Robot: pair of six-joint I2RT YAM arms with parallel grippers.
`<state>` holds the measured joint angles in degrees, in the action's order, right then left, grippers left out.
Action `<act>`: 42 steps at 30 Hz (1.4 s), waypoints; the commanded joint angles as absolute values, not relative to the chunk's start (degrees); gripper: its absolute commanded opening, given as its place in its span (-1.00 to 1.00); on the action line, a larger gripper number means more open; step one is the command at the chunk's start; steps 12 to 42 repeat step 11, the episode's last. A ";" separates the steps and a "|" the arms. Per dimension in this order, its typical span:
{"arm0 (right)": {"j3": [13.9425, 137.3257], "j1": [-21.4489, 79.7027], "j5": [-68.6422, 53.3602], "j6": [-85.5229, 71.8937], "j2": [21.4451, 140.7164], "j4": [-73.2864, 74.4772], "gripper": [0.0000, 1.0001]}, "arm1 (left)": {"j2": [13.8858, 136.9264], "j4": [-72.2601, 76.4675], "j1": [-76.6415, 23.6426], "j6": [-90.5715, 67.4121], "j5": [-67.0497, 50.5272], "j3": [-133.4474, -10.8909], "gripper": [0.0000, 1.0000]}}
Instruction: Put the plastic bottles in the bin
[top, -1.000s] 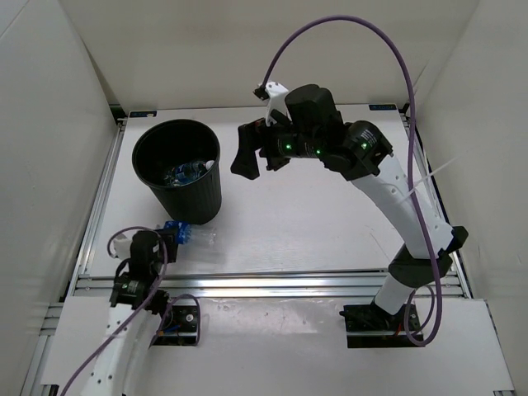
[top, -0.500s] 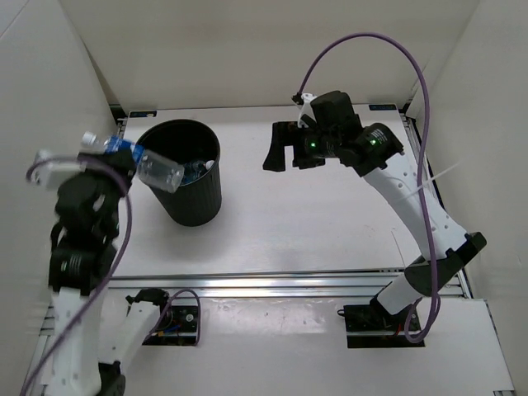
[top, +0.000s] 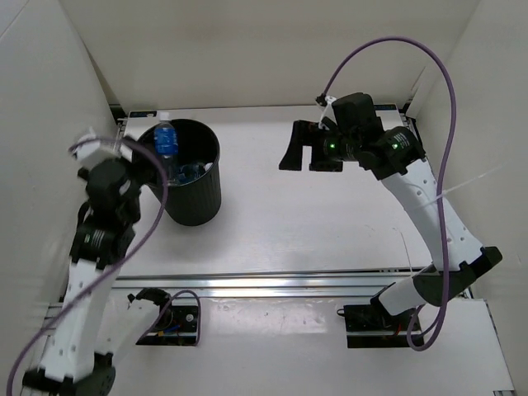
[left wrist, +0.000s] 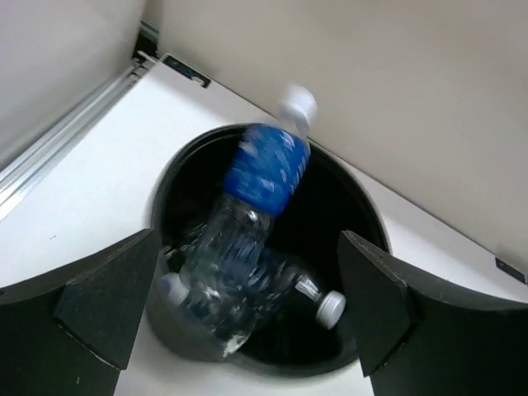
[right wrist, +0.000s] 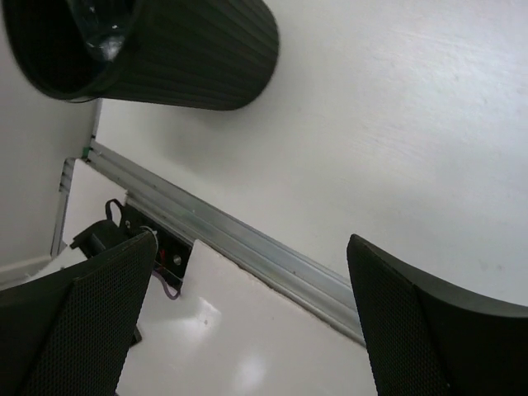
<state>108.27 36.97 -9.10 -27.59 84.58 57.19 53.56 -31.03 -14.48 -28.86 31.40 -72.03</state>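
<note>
A clear plastic bottle with a blue label is blurred and nearly upright, cap up, its lower half inside the mouth of the black bin. Nothing holds it. My left gripper hovers at the bin's left rim, open, jaws wide on either side of the bottle and apart from it. More clear bottles lie in the bin, one with a white cap. My right gripper hangs open and empty in the air right of the bin.
White walls close in the table on the left, back and right. An aluminium rail runs along the front edge, with the arm bases and a small wired box beyond it. A purple cable loops above the right arm.
My left arm carried the blue-labelled bottle from the table at the bin's foot up to the bin's mouth, then opened; the bottle is falling in. My right arm drew back to the right.
</note>
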 commanded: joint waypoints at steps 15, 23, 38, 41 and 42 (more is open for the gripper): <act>93.52 29.53 4.71 -32.52 73.48 59.05 1.00 | 29.72 -52.56 -14.41 -33.23 44.53 -53.18 1.00; 93.52 29.53 4.71 -32.52 73.48 59.05 1.00 | 29.72 -52.56 -14.41 -33.23 44.53 -53.18 1.00; 93.52 29.53 4.71 -32.52 73.48 59.05 1.00 | 29.72 -52.56 -14.41 -33.23 44.53 -53.18 1.00; 93.52 29.53 4.71 -32.52 73.48 59.05 1.00 | 29.72 -52.56 -14.41 -33.23 44.53 -53.18 1.00; 93.52 29.53 4.71 -32.52 73.48 59.05 1.00 | 29.72 -52.56 -14.41 -33.23 44.53 -53.18 1.00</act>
